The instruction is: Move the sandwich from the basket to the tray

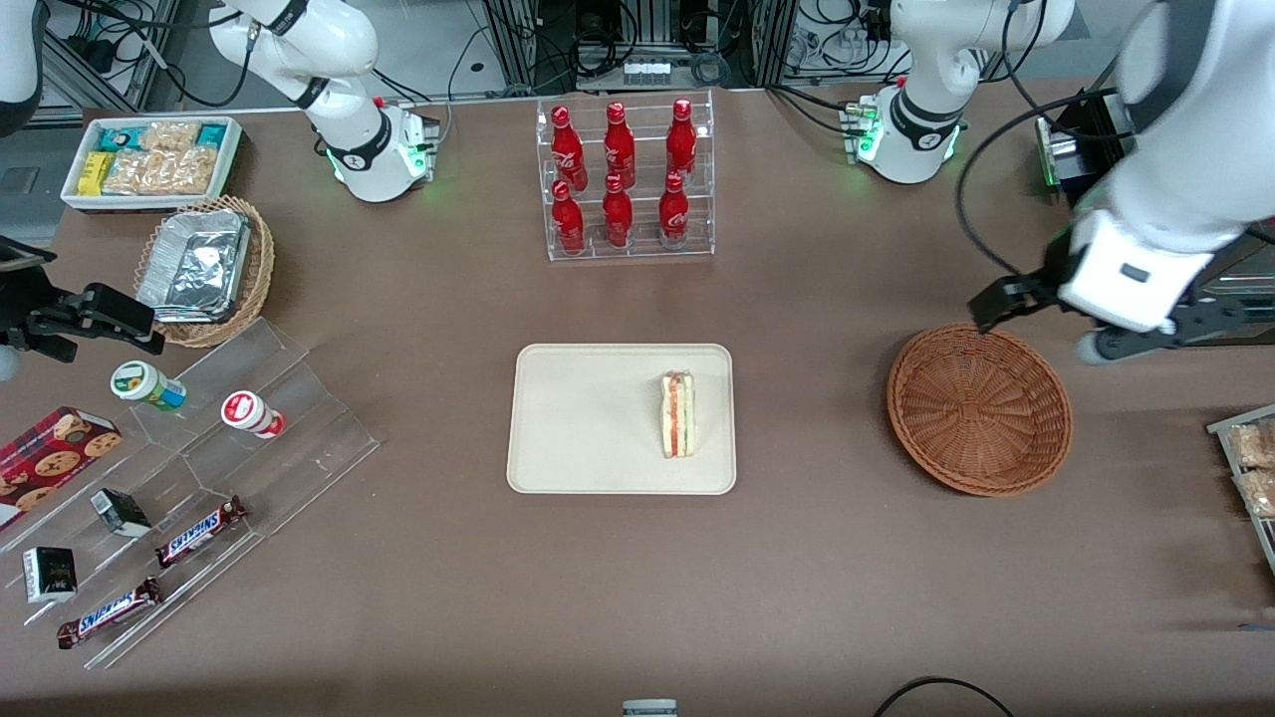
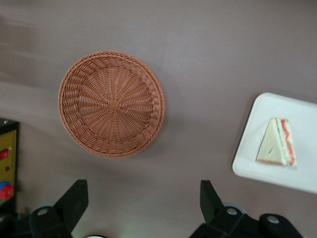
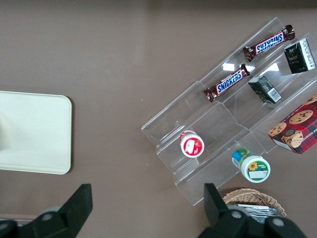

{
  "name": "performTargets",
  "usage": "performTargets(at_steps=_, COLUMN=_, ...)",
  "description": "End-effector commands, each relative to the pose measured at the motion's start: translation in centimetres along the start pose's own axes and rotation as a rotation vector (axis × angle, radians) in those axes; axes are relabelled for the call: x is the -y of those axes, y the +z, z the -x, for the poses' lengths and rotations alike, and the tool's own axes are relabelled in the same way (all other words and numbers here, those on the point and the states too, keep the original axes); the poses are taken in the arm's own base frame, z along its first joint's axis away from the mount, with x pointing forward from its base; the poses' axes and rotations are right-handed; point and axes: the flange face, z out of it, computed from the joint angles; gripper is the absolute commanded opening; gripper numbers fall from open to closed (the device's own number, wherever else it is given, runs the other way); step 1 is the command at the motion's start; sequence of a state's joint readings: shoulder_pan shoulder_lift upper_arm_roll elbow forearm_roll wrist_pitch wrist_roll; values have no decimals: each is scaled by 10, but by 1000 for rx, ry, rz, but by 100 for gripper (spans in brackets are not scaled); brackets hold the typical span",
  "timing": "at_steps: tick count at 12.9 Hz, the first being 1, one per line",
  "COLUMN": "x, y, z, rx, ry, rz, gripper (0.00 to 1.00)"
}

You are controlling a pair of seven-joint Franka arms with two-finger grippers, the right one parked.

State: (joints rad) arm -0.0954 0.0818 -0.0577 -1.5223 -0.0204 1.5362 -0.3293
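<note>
The sandwich (image 1: 679,414) (image 2: 277,143) lies on its side on the cream tray (image 1: 568,428) (image 2: 302,173) (image 3: 34,131) at mid-table, on the part of the tray nearest the basket. The reddish-brown wicker basket (image 1: 979,408) (image 2: 111,104) stands bare inside, beside the tray toward the working arm's end. My left gripper (image 1: 1036,324) (image 2: 142,193) hangs above the basket's rim that is farther from the front camera. It is open and holds nothing.
A clear rack of red bottles (image 1: 626,179) stands farther back than the tray. Toward the parked arm's end are an acrylic stepped shelf with snacks (image 1: 199,468), a lighter wicker basket of foil trays (image 1: 204,269) and a white bin of packets (image 1: 149,159). A snack tray (image 1: 1250,468) sits at the working arm's table edge.
</note>
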Motion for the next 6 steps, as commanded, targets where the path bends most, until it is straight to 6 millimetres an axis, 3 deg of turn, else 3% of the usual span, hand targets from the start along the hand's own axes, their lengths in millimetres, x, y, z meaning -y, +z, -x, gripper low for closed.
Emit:
performTargets(at_steps=1, x=31, y=3, z=18, rx=18, ry=116, rz=30, gripper=100)
performTargets(at_steps=3, x=56, y=-3, z=17, rx=17, ry=101, rz=83, gripper=100)
performTargets(at_steps=6, x=77, y=-19, z=30, rx=-10, ry=71, rz=93, gripper=100)
